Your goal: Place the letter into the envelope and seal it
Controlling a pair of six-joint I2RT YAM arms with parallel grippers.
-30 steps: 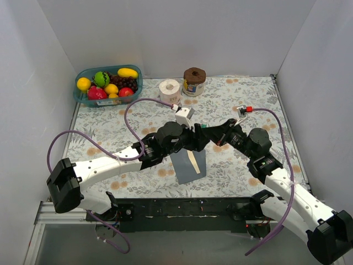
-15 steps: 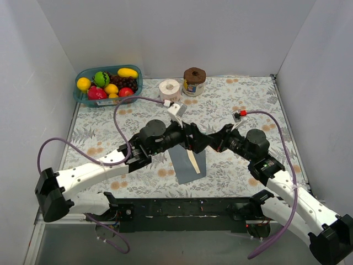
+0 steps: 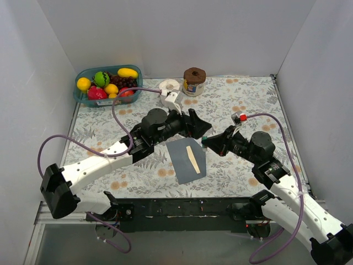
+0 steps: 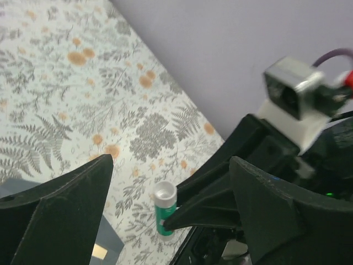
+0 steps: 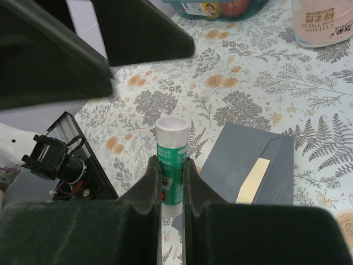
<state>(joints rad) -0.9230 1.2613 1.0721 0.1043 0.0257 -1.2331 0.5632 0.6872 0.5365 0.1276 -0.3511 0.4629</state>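
Your left gripper point(image 3: 197, 126) hangs high above the envelope point(image 3: 182, 164), jaws spread wide, free to work the flap. The envelope lies flat between the arms, and a tan sliver on it is likely the letter point(image 3: 191, 158) tucked inside. Your right gripper point(image 5: 171, 171) pinches a glue stick point(image 5: 170, 144) upright, seemingly for sealing.

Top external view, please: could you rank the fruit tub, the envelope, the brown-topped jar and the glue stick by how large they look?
Largest to smallest:
1. fruit tub
2. envelope, clearly less area than the tub
3. brown-topped jar
4. glue stick, by far the smallest, though only partly visible here
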